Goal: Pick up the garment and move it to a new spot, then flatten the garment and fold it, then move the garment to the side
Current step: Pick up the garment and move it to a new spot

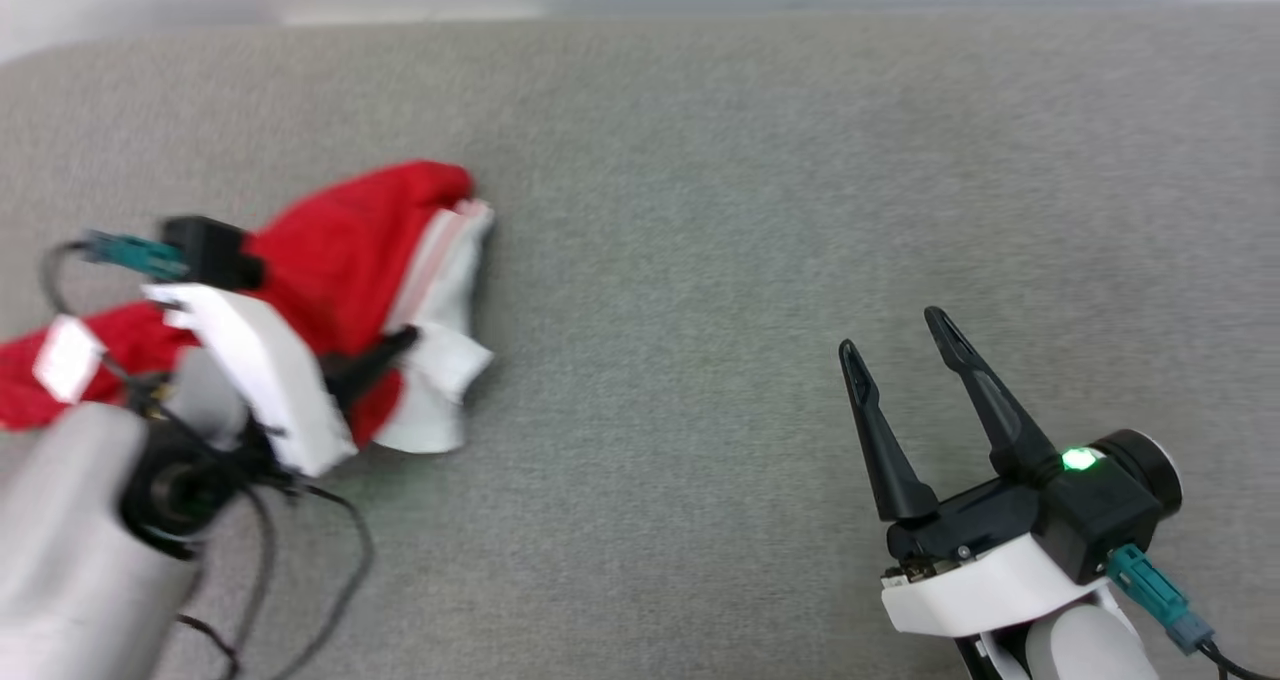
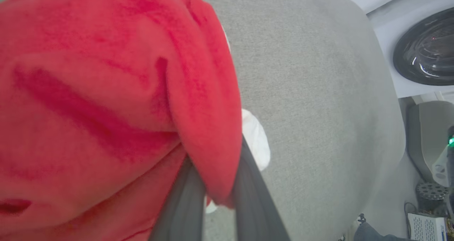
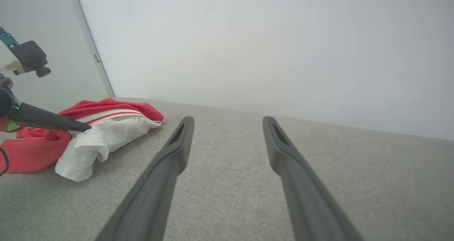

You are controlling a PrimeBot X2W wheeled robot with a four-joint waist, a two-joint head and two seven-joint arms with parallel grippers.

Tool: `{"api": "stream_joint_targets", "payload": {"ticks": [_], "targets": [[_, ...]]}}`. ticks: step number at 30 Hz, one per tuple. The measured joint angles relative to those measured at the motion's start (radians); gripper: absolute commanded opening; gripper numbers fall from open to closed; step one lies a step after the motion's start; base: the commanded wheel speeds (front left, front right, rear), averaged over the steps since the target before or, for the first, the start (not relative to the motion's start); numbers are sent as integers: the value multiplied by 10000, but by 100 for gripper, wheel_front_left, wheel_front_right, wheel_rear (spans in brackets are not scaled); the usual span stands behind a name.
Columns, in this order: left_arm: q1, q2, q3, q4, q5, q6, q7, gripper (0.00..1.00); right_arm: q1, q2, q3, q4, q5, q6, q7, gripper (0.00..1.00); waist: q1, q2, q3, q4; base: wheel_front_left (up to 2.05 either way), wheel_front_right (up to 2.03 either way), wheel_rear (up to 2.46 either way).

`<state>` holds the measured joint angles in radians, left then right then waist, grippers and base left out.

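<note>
Grey fabric-covered bench [image 1: 700, 260]. Crumpled red jersey [image 1: 350, 250] with white sleeves lies bunched on its left part. Left gripper [image 1: 385, 355] over it, fingers pinching a red fold. Right gripper [image 1: 892, 330] well apart at lower right, fingers spread wide above bare fabric.

A: Where can a gripper pass?
B: Across the middle and right of the grey surface [image 1: 700, 210], which is open cloth all the way to the far edge.
A: What's in the way?
B: The garment [image 1: 350, 240] is heaped at the left, with the left gripper [image 1: 385, 355] pinching it and cables [image 1: 340, 580] trailing below. The right gripper [image 1: 892, 332] stands well apart at the lower right, its jaws spread. A wall [image 3: 248, 39] rises behind the far edge.
</note>
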<state>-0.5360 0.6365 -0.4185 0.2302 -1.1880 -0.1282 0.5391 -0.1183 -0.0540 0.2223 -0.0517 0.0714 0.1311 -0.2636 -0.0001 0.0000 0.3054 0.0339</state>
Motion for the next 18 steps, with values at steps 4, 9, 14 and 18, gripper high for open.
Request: {"api": "stream_joint_targets", "payload": {"ticks": [4, 9, 14, 18], "targets": [[181, -767, -449, -316, 282, 102, -345, 0, 172, 13, -75, -61, 127, 0, 0, 100, 0, 0, -391, -357, 0, 0, 0], [-128, -1797, -809, -224, 723, 385, -972, 0, 206, 15, -38, -92, 280, 0, 0, 100, 0, 0, -614, -797, 0, 0, 0], [-756, -3014, -1112, 169, 1091, 623, -1659, 0, 189, 21, -161, -203, 495, 0, 0, 100, 0, 0, -617, -1249, 0, 0, 0], [-1252, -3841, -1333, 773, 1572, 713, -2385, 0, 182, 23, -121, -211, 516, 0, 0, 100, 0, 0, -500, -1535, 0, 0, 0]]}}
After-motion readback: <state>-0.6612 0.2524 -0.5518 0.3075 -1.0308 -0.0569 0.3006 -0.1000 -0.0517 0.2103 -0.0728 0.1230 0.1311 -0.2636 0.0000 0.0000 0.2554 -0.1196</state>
